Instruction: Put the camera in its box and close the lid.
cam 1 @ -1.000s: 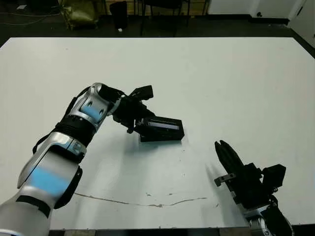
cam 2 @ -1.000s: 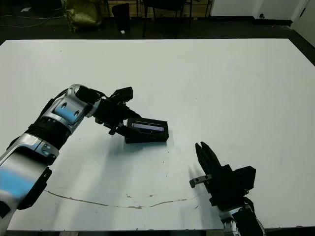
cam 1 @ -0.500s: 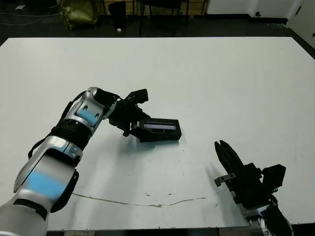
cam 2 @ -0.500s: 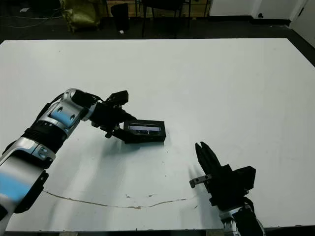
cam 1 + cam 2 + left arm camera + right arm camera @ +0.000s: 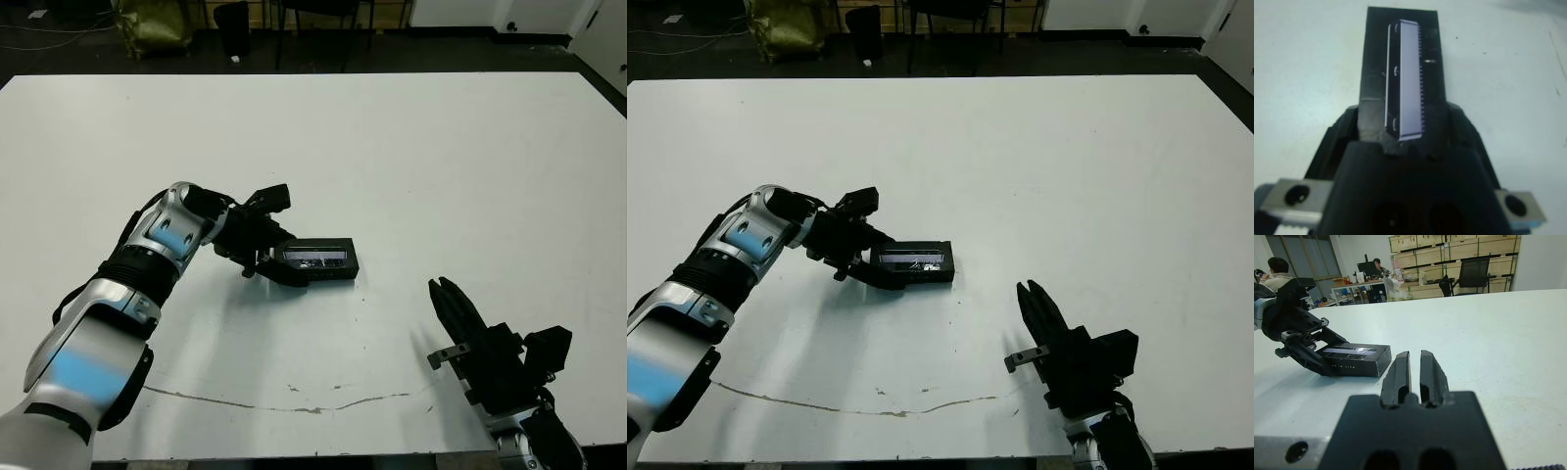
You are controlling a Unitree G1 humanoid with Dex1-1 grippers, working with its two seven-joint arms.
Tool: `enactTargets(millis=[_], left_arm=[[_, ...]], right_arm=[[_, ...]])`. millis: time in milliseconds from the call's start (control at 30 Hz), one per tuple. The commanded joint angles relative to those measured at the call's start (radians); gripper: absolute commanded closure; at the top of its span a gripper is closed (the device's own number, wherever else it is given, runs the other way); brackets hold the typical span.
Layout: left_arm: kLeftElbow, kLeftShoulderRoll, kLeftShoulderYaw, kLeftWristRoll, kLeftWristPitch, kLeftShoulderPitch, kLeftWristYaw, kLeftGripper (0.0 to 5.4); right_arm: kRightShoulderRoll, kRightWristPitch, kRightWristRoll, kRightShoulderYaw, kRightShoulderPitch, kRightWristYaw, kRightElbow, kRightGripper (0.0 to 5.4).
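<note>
table [image 5: 441, 147]: white, thin dark crack line near front edge | beyond: chair [image 5: 1473, 275], stacked crates [image 5: 1449, 247]

Bright even light, blurry wrist close-up

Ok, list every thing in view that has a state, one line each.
lid: on top of the box, flat, strip up, held at one end.
box: closed, resting on the table.
left pincer: shut on lid's end.
right pincer: shut, empty, apart from the box.
camera: not visible.
</note>
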Motion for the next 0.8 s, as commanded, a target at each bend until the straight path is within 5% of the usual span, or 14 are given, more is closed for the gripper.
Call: enactTargets(millis=[33,167,700,800], left_arm=[[0.042,0.031,-0.018,0.026,0.024,0.065,-0.009,2.85],[0.055,0.022,-0.017,0.025,0.002,0.083,0.002,2.85],[0.005,0.022,-0.043,0.063,-0.041,0.146,0.121,2.85],[-0.012,0.029,-0.050,0.072,-0.073,0.173,0.152,2.20]], right_arm=[[-0.010,0.045,0.005,-0.007,0.028,-0.013,-0.009,5.40],[-0.008,0.004,0.009,-0.011,0.018,0.014,0.022,5.40],[-0.010,0.043,0.000,-0.015,0.026,0.000,-0.012,5.40],[-0.006,0.037,0.002,-0.014,0.029,0.001,-0.012,5.40]])
